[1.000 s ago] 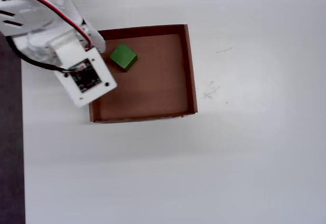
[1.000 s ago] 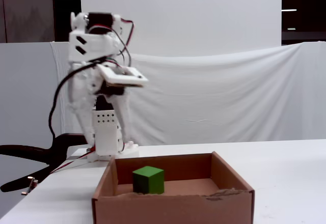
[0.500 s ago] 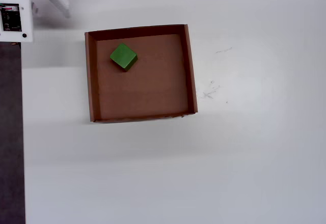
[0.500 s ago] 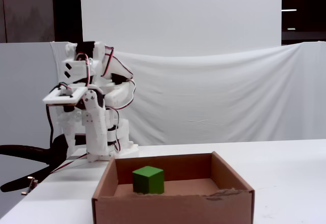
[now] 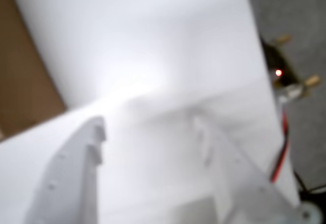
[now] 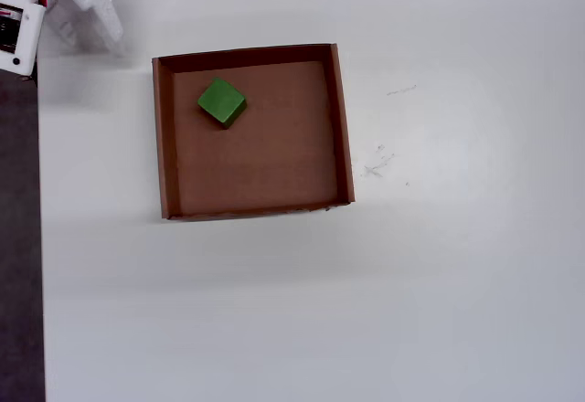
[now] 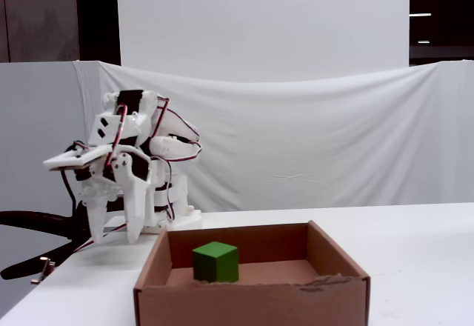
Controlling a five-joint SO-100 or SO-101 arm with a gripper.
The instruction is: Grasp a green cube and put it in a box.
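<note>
Green cube [image 6: 221, 101] sits inside the box [image 6: 343, 128]; the empty gripper [image 7: 113, 233] hangs spread apart

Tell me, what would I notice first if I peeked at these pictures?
The bright green cube pops out, sitting inside the brown box near its top left corner in the overhead view. Next, the white robot arm folded up at the table's back left edge in the fixed view, its gripper empty.

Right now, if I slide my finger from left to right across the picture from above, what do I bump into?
The gripper up in the top left corner → the box's left wall → the green cube inside it → the box's right wall → faint scratch marks on the table.
</note>
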